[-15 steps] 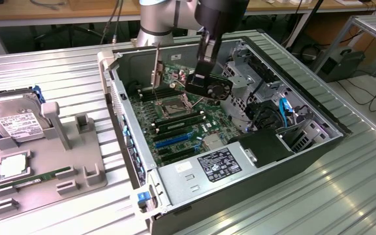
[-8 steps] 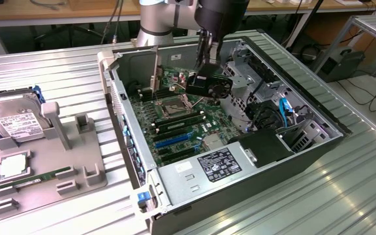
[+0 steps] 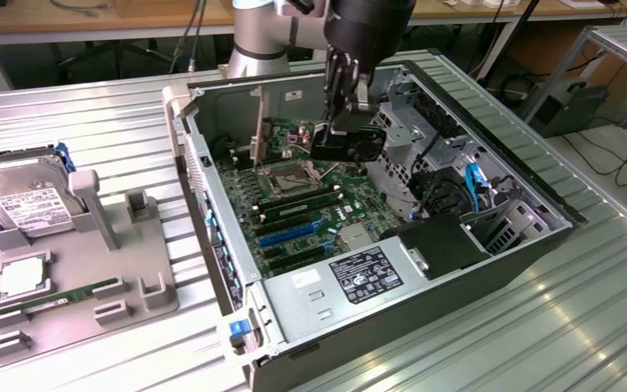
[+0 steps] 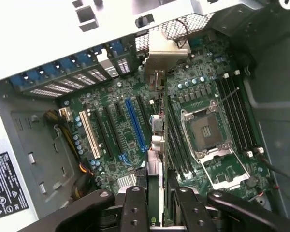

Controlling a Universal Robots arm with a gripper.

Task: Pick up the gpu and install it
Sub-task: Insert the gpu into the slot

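Note:
The gpu [image 4: 155, 145] is seen edge-on in the wrist view, a thin card with a silver bracket [image 4: 163, 53] at its far end. My gripper [image 4: 154, 195] is shut on the card's near end, one finger [image 4: 135, 205] on each side. The card hangs above the motherboard [image 4: 116, 92], between the blue slot [image 4: 135, 123] and the RAM slots, with its bracket close to the case's rear slot openings. In the exterior view my gripper [image 3: 342, 135] reaches down into the open computer case [image 3: 531, 237], and the bracket [image 3: 257, 122] stands upright near the case's back wall.
A grey holder tray [image 3: 128, 269] lies at the exterior view's left with a hard drive [image 3: 25, 200], a RAM stick [image 3: 58, 296] and a square chip [image 3: 20, 278]. Inside the case are the CPU socket [image 4: 208, 130], the power supply [image 3: 362, 273] and drive cages [image 3: 444, 163].

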